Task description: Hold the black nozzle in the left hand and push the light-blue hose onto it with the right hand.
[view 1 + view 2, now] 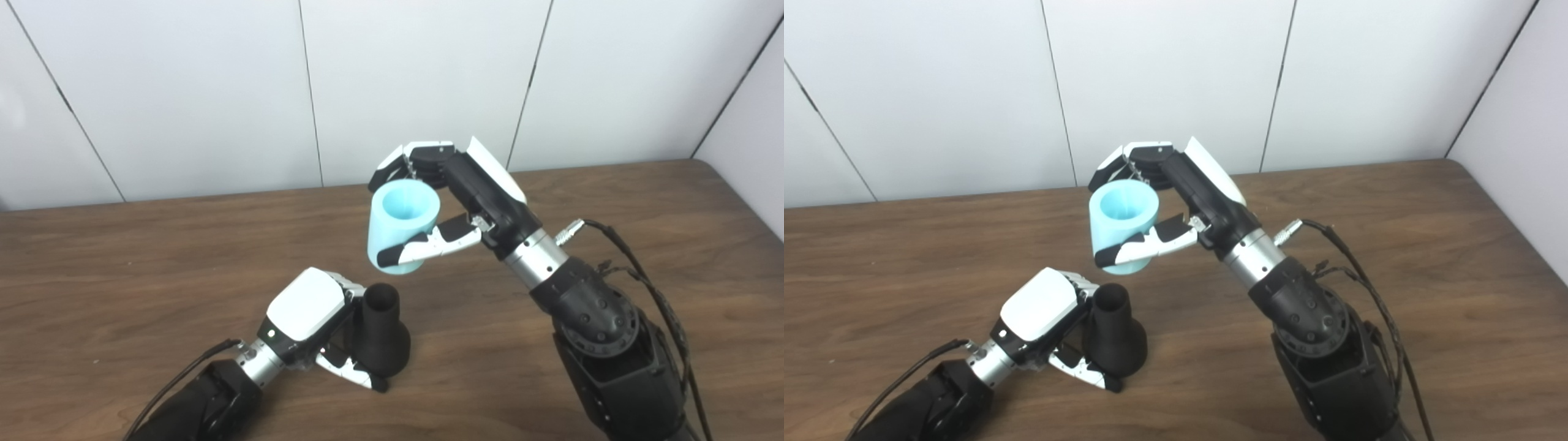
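The black nozzle (381, 334) stands upright on the wooden table (122, 263), narrow neck up and wide flared base down. My left hand (309, 321) is shut on the nozzle, with fingers behind it and the thumb at its base. The light-blue hose (402, 224), a short thick tube with its open end facing up, hangs in the air above and slightly right of the nozzle. My right hand (453, 193) is shut on the hose, fingers over its far rim and thumb across its near side. A gap separates the hose's lower end from the nozzle top.
The white panelled wall (392, 86) rises behind the table's far edge. A second wall (759, 153) borders the right side. My right forearm (600, 331) and its cables (637, 269) reach in from the lower right.
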`<action>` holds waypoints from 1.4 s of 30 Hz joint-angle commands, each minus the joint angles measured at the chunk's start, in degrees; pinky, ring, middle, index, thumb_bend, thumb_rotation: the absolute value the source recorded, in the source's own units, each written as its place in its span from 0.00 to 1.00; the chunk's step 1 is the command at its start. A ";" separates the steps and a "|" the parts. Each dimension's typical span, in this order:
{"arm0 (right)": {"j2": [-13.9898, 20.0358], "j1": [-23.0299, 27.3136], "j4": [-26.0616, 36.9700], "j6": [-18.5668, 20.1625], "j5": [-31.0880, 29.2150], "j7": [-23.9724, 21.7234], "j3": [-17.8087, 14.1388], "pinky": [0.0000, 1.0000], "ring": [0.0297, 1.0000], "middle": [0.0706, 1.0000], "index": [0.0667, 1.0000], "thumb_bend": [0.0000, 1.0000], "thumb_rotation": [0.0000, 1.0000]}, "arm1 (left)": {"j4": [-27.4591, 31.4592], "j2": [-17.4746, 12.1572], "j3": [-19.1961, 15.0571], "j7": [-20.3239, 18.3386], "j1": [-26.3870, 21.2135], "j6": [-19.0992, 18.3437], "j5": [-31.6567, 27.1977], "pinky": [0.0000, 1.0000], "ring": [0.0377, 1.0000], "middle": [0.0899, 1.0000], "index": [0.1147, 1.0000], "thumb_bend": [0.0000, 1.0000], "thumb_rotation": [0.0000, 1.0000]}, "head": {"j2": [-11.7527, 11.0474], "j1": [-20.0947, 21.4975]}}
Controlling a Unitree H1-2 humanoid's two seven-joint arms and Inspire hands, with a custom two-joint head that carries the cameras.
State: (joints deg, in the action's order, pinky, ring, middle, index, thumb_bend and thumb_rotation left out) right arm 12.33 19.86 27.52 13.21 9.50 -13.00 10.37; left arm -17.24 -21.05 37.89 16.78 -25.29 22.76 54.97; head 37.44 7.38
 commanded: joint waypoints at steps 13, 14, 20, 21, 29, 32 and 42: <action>-1.36 -2.41 -0.86 -7.50 -1.25 -0.25 0.16 0.29 0.39 0.44 0.49 0.52 0.00 | -1.44 -0.01 2.48 -4.57 1.97 -0.78 3.27 0.41 0.43 0.39 0.44 0.50 0.00 | 0.37 -0.27; -1.45 -2.76 -1.12 -7.61 -1.54 -0.32 0.14 0.29 0.38 0.44 0.49 0.52 0.00 | -1.29 -0.05 2.48 -4.79 2.02 -0.78 3.14 0.41 0.43 0.39 0.44 0.50 0.00 | 0.37 -0.27; -1.50 -4.39 -1.85 -7.75 -1.71 -0.45 0.07 0.27 0.37 0.43 0.49 0.51 0.00 | -0.85 -0.20 2.31 -5.81 2.40 -0.74 2.25 0.41 0.43 0.39 0.44 0.50 0.00 | 0.45 -0.35; -1.52 -4.58 -2.01 -7.88 -1.61 -0.41 0.06 0.27 0.37 0.43 0.49 0.51 0.00 | -0.83 -0.20 2.26 -5.74 2.43 -0.72 2.29 0.41 0.43 0.39 0.44 0.50 0.00 | 0.43 -0.52; -2.01 -5.40 -4.30 -9.89 -0.55 -0.09 0.62 0.28 0.38 0.43 0.49 0.52 0.00 | -0.12 -0.32 2.16 -6.04 2.59 -0.71 2.37 0.41 0.43 0.39 0.44 0.50 0.00 | 0.40 -0.77; -2.21 -5.65 -5.07 -10.06 -0.53 -0.12 0.61 0.28 0.38 0.43 0.49 0.52 0.00 | 0.35 -0.38 2.07 -6.92 2.71 -1.15 2.26 0.42 0.44 0.40 0.43 0.50 0.00 | 0.38 -0.82; -2.72 -5.84 -8.32 -15.00 1.44 0.45 1.08 0.30 0.39 0.43 0.48 0.52 0.00 | 1.01 -0.36 2.19 -7.91 3.04 -1.55 2.04 0.42 0.43 0.40 0.43 0.51 0.00 | 0.27 -0.89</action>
State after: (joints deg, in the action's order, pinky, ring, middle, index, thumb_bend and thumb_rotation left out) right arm 9.91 12.99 19.21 0.31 10.55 -13.12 11.28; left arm -14.96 -21.09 37.75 13.61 -24.75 21.09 54.62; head 37.71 6.50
